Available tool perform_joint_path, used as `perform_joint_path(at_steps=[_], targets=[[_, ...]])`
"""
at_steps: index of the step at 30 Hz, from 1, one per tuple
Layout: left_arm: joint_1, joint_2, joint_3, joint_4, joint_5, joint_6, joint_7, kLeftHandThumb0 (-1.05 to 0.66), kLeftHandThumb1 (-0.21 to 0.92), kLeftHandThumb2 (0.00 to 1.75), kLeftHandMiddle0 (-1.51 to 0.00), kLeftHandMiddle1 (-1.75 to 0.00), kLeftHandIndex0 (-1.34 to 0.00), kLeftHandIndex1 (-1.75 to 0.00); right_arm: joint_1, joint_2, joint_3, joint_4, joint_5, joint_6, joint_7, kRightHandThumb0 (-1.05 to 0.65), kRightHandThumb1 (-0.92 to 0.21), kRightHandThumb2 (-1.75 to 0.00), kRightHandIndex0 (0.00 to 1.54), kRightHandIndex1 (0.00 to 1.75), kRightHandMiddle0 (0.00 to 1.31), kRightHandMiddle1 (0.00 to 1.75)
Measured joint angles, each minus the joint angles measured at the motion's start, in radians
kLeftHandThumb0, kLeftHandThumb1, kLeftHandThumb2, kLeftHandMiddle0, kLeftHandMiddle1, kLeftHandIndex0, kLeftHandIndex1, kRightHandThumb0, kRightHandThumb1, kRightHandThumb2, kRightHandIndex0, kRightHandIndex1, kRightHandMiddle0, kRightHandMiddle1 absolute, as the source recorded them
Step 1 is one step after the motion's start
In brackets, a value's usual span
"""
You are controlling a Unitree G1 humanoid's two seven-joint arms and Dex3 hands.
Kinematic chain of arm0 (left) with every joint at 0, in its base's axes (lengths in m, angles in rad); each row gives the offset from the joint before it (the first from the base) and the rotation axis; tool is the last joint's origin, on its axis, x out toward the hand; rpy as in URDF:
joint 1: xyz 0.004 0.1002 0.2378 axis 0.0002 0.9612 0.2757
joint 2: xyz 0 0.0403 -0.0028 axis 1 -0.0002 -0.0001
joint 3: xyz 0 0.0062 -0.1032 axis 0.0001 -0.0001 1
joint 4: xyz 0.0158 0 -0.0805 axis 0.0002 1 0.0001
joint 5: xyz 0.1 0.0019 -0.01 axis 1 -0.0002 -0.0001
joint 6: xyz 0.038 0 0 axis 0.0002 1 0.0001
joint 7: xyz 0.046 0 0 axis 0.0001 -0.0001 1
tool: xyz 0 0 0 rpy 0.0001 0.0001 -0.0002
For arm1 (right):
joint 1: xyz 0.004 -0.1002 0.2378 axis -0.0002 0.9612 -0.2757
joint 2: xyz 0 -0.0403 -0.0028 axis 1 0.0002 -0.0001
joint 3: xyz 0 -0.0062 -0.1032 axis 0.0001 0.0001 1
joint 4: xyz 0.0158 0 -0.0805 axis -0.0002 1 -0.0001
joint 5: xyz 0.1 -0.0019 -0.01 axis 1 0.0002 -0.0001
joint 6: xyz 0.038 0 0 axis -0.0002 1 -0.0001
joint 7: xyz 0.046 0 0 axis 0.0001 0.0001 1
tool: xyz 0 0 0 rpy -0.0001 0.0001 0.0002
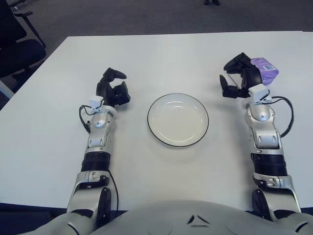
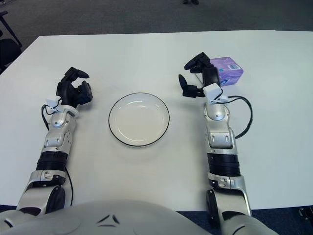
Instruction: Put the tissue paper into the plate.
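The right hand (image 1: 239,78) sits right of the plate and slightly beyond its far rim, fingers spread and holding nothing. Its back is just beside the tissue pack (image 1: 266,69), on the side facing the plate; whether the two touch cannot be told, since the hand hides the near edge of the pack. The pack lies flat on the table (image 1: 161,54), farther right of the plate than the hand and well apart from the rim.

The pack is a small purple plastic-wrapped block of tissues. It probably weighs very little, yields under pressure and has a slick film wrapper, so a hard squeeze would likely crumple it and a loose one could let it slide. The best hold looks to be across its two long sides, with thumb on one and fingers on the other, taken from above.

The plate (image 1: 178,119) is white with a dark rim, shallow and empty, lying between the two arms.

The left hand (image 1: 112,90) shows left of the plate, at about the level of its far rim, fingers curled with nothing in them.
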Motion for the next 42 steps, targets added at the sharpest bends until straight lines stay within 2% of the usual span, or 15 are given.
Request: perform_joint_path(at_steps=[4, 8, 11, 13, 15, 18, 22, 27, 32, 35, 38, 41, 42], targets=[[0.000, 0.000, 0.000, 0.000, 0.000, 0.000, 0.000, -0.47, 0.35, 1.28, -1.30, -1.75, -0.59, -1.75, 0.002, -0.033, 0.000, 0.001, -0.011, -0.001, 0.014, -0.01, -0.50, -1.05, 0.49, 1.55, 0.37, 1.75], [0.000, 0.000, 0.000, 0.000, 0.000, 0.000, 0.000, -0.47, 0.35, 1.27, -1.30, -1.75, -0.59, -1.75, -0.004, -0.093, 0.003, 0.030, -0.055, -0.043, 0.025, -0.01, -0.55, -0.98, 0.46, 1.55, 0.33, 1.75], [0.000, 0.000, 0.000, 0.000, 0.000, 0.000, 0.000, -0.47, 0.35, 1.27, -1.30, -1.75, -0.59, -1.75, -0.010, -0.145, 0.006, 0.059, -0.106, -0.085, 0.017, -0.01, -0.62, -0.90, 0.43, 1.57, 0.26, 1.75], [0.000, 0.000, 0.000, 0.001, 0.000, 0.000, 0.000, -0.47, 0.35, 1.27, -1.30, -1.75, -0.58, -1.75, -0.013, -0.176, 0.009, 0.076, -0.144, -0.116, 0.004, -0.01, -0.71, -0.78, 0.38, 1.58, 0.19, 1.74], [0.000, 0.000, 0.000, 0.001, 0.000, 0.000, 0.000, -0.47, 0.35, 1.27, -1.30, -1.75, -0.58, -1.75, -0.014, -0.208, 0.014, 0.089, -0.181, -0.144, -0.003, -0.18, -0.79, -0.69, 0.32, 1.52, 0.21, 1.74], [0.000, 0.000, 0.000, 0.001, 0.001, 0.000, 0.000, -0.47, 0.35, 1.27, -1.30, -1.75, -0.58, -1.75, -0.016, -0.253, 0.018, 0.103, -0.226, -0.178, -0.003, -0.55, -0.74, -0.74, 0.25, 1.41, 0.07, 1.54], [0.000, 0.001, 0.000, 0.001, 0.000, 0.000, 0.000, -0.47, 0.36, 1.27, -1.30, -1.75, -0.58, -1.75, -0.035, -0.324, 0.027, 0.150, -0.275, -0.222, 0.008, -0.76, -0.76, -0.70, 0.14, 1.22, 0.01, 1.32], [0.000, 0.001, 0.001, 0.001, 0.000, 0.000, 0.000, -0.47, 0.36, 1.27, -1.30, -1.75, -0.58, -1.75, -0.074, -0.417, 0.045, 0.221, -0.330, -0.256, 0.025, -0.87, -0.82, -0.58, 0.05, 1.02, 0.00, 1.10], [0.000, 0.002, 0.001, 0.002, 0.001, 0.002, 0.000, -0.47, 0.36, 1.27, -1.30, -1.75, -0.58, -1.75, -0.110, -0.472, 0.063, 0.277, -0.361, -0.285, 0.038, -0.93, -0.88, -0.47, 0.01, 0.86, 0.00, 0.93], [0.000, 0.003, 0.001, 0.003, 0.001, 0.003, 0.000, -0.47, 0.36, 1.27, -1.30, -1.75, -0.58, -1.75, -0.139, -0.505, 0.081, 0.320, -0.369, -0.315, 0.053, -0.98, -0.91, -0.43, 0.00, 0.70, 0.00, 0.79], [0.000, 0.003, 0.001, 0.004, 0.001, 0.003, 0.000, -0.47, 0.36, 1.27, -1.30, -1.75, -0.58, -1.75, -0.170, -0.534, 0.097, 0.366, -0.379, -0.345, 0.066, -1.02, -0.92, -0.46, 0.00, 0.45, 0.00, 0.62], [0.000, 0.003, 0.001, 0.004, 0.001, 0.003, 0.000, -0.47, 0.36, 1.27, -1.30, -1.75, -0.58, -1.75, -0.199, -0.561, 0.110, 0.411, -0.398, -0.365, 0.071, -1.04, -0.92, -0.47, 0.00, 0.29, 0.00, 0.49], [0.000, 0.003, 0.001, 0.005, 0.001, 0.003, 0.000, -0.47, 0.36, 1.27, -1.30, -1.75, -0.58, -1.75, -0.205, -0.569, 0.114, 0.421, -0.403, -0.368, 0.071, -1.04, -0.92, -0.47, 0.00, 0.19, 0.00, 0.40]])
